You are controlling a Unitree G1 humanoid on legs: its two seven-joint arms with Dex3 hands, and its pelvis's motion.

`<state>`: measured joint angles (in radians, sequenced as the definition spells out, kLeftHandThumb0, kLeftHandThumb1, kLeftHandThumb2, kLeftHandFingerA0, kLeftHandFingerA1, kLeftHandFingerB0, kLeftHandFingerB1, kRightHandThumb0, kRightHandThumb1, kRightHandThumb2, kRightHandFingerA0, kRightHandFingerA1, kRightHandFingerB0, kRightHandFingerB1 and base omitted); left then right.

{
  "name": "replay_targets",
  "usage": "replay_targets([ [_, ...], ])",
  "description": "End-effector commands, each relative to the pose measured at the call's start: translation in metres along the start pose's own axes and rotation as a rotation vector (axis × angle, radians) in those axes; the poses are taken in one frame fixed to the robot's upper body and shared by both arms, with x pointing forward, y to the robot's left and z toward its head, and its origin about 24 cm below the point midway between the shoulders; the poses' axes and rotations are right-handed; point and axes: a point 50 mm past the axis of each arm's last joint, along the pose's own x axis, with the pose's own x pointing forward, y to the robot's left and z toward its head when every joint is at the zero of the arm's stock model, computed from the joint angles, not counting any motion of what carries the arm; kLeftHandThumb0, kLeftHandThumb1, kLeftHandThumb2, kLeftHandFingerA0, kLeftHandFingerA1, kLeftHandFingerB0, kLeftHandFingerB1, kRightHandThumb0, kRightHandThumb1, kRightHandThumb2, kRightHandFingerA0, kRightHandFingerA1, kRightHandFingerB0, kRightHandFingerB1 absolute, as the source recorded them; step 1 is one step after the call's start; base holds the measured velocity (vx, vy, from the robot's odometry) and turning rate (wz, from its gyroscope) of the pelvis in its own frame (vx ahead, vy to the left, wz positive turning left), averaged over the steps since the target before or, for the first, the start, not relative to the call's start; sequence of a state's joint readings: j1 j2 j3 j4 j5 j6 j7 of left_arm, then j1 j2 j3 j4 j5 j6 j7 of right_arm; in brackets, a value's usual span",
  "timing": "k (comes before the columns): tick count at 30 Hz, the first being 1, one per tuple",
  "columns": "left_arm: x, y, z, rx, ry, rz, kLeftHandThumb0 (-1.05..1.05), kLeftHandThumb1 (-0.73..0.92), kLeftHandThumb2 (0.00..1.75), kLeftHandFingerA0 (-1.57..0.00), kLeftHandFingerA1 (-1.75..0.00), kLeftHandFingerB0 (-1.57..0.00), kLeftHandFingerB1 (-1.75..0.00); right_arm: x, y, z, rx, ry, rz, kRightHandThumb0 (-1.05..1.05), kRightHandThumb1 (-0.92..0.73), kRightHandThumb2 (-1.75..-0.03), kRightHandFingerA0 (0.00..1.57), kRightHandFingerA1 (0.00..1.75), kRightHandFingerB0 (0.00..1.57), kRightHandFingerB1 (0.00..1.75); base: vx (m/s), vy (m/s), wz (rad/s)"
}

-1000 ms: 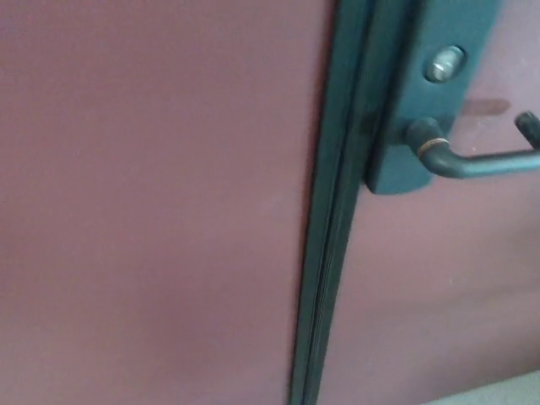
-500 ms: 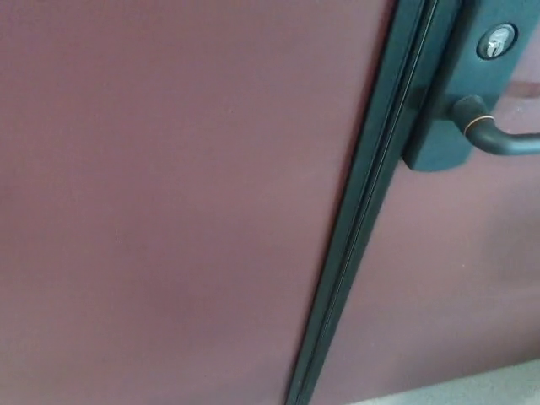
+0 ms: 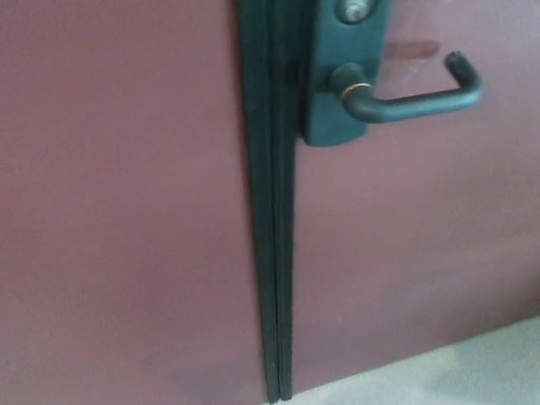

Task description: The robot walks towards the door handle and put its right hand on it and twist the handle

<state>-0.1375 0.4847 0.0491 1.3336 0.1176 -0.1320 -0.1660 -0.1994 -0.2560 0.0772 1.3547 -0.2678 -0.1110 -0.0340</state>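
A dark lever door handle juts from a dark plate at the top of the head view, right of centre. The lever runs to the right and hooks back at its end. A silver keyhole cylinder sits above it, cut by the top edge. The plate is fixed to a maroon door. Neither of my hands shows in the picture, and nothing touches the handle.
A dark vertical seam splits the maroon door from a second maroon leaf on the left. A strip of pale floor shows at the bottom right.
The whole picture has shifted, so the camera has moved: the handle and seam now lie further left and the seam stands more upright. The full lever with its hooked end is in view.
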Motion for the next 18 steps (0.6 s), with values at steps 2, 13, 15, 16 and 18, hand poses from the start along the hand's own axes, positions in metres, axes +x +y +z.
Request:
replay_targets([
  [2,-0.0033,0.0015,-0.0137,0.004,0.034,-0.003,-0.48,0.51,0.81,-0.55,-0.56,-0.35,-0.48,-0.0009,0.0090,-0.0038,-0.001,0.017,0.036,-0.44,-0.58,-0.79,0.59,0.54,0.41,0.47,0.00,0.000,0.00],
  [13,-0.0029,0.0043,-0.0090,0.036,0.022,-0.002,-0.48,0.51,0.80,-0.54,-0.56,-0.34,-0.48,-0.0006,0.0105,-0.0018,-0.019,0.011,0.043,-0.43,-0.58,-0.78,0.58,0.53,0.39,0.46,0.03,0.040,0.05],
  [15,-0.0031,0.0045,-0.0097,0.035,0.022,-0.003,-0.48,0.51,0.80,-0.54,-0.56,-0.34,-0.48,-0.0009,0.0114,-0.0028,-0.018,0.014,0.047,-0.43,-0.58,-0.78,0.58,0.53,0.38,0.46,0.00,0.000,0.00],
  [16,-0.0031,0.0046,-0.0097,0.035,0.022,-0.004,-0.47,0.51,0.80,-0.55,-0.56,-0.34,-0.48,-0.0009,0.0114,-0.0028,-0.017,0.015,0.048,-0.44,-0.58,-0.78,0.58,0.53,0.38,0.46,0.00,0.000,0.00],
  [18,-0.0033,0.0050,-0.0099,0.040,0.022,-0.004,-0.47,0.51,0.80,-0.55,-0.56,-0.34,-0.48,-0.0010,0.0123,-0.0031,-0.014,0.015,0.051,-0.44,-0.58,-0.78,0.59,0.53,0.38,0.46,0.02,-0.041,0.00],
])
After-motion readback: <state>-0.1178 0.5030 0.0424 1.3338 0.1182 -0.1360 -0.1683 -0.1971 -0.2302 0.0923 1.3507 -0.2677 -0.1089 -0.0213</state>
